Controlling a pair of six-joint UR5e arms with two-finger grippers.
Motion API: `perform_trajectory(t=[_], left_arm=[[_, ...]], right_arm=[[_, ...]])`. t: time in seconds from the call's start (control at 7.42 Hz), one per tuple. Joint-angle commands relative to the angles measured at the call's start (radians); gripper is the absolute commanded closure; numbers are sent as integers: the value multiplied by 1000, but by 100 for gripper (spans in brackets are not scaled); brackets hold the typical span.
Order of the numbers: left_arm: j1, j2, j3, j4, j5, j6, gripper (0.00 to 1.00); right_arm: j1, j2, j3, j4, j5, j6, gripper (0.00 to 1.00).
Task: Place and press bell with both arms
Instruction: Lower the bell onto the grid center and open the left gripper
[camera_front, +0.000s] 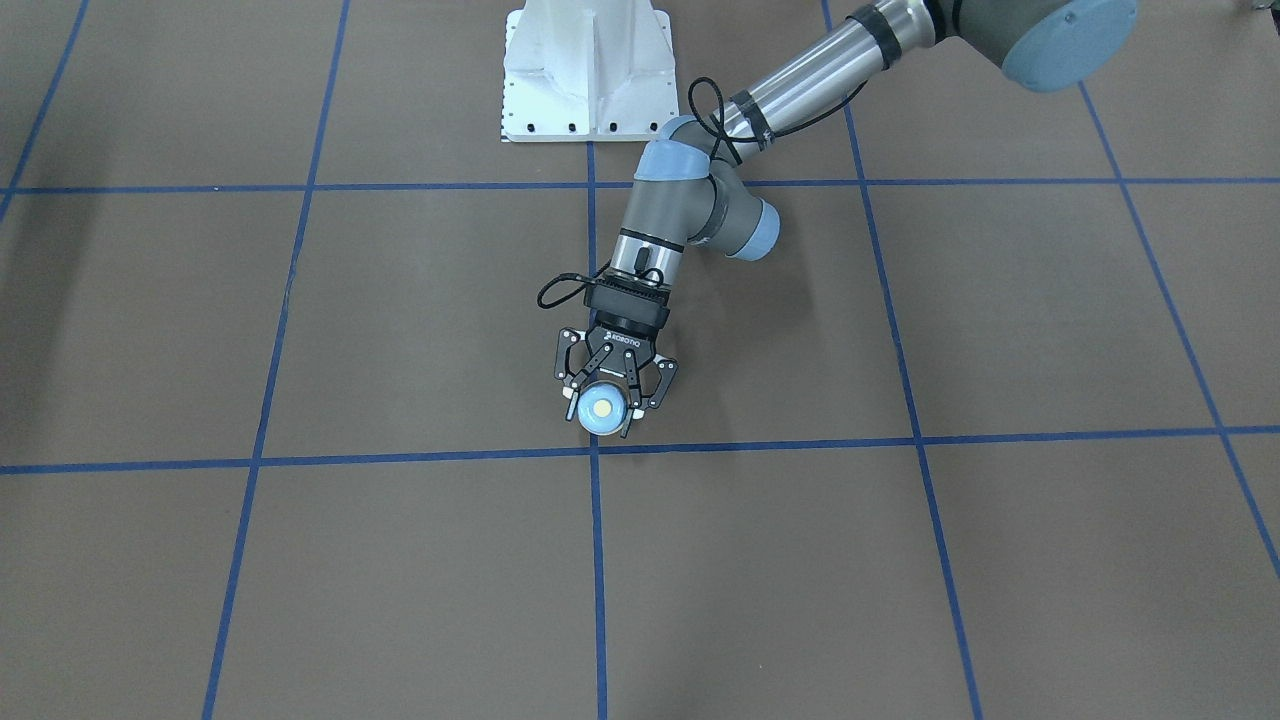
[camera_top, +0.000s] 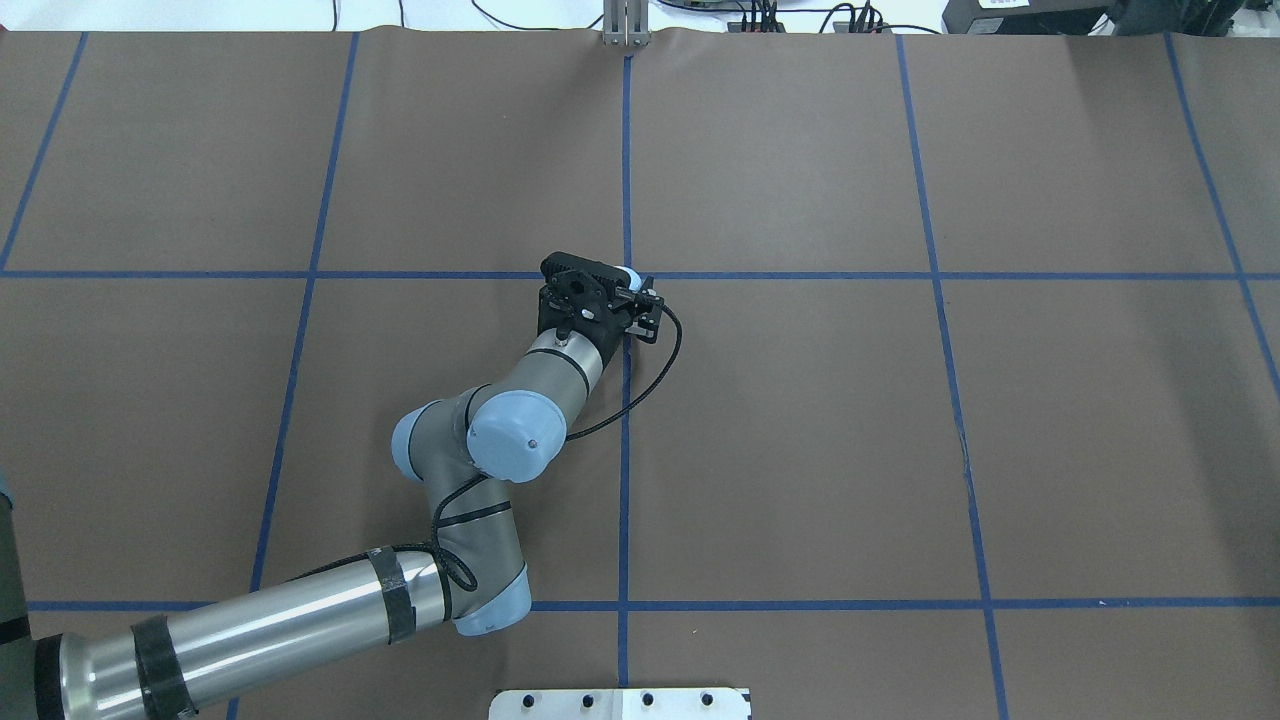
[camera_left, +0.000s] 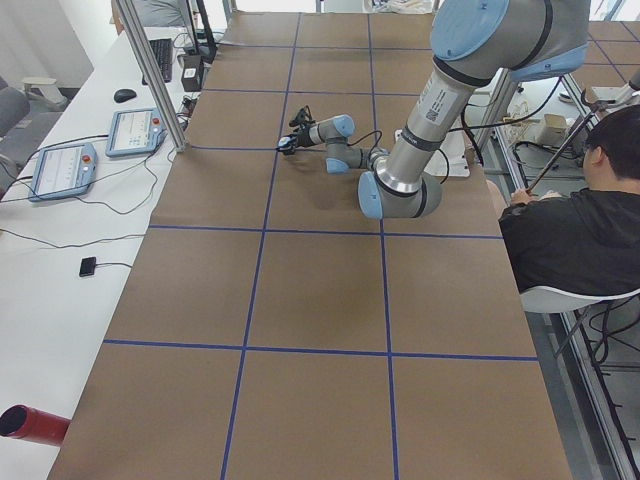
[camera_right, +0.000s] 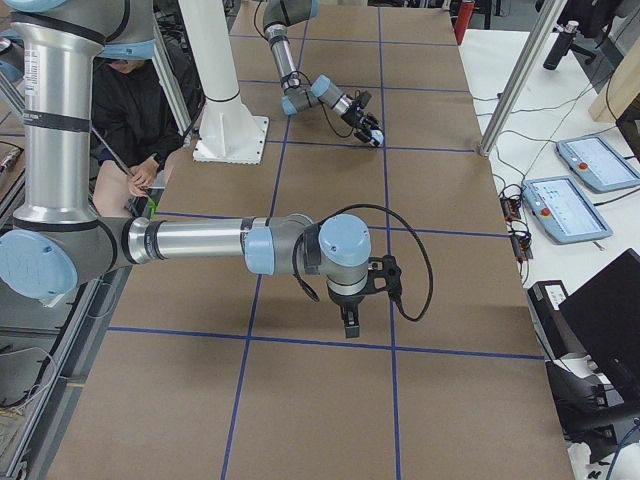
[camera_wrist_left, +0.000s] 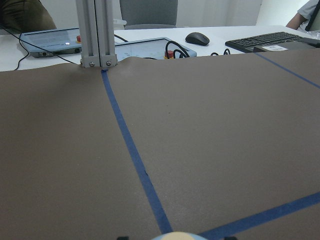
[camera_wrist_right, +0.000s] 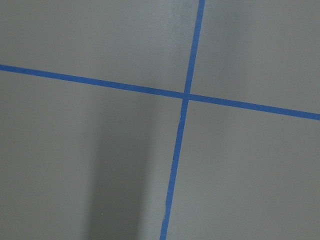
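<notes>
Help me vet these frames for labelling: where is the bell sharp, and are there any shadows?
Front-facing view: the bell is sharp, held in the left gripper; left wrist view: only a blurred sliver of it at the bottom edge; right wrist view: a broad soft shadow darkens the table at lower left.

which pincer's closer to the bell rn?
Left. The left pincer clasps the bell; the right pincer hangs far off to the robot's right.

Matt brown table (camera_front: 1000, 320) (glossy bell (camera_front: 602, 408))
</notes>
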Motion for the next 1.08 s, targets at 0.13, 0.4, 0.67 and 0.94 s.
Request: perform_trajectory(t=[0.13, 0.4, 0.67, 0.94], left_arm=[[10, -18, 25, -9, 19, -1, 100], [10, -18, 28, -9, 14, -1, 1], [8, -19, 20, -9, 11, -3, 0], [-24, -50, 2, -7, -39, -4, 0]], right_arm=[[0, 0, -3, 0, 2, 1, 0], [0, 0, -3, -1, 2, -1, 0], [0, -2, -3, -1, 2, 1, 0], [0, 3, 0, 2, 0, 4, 0]])
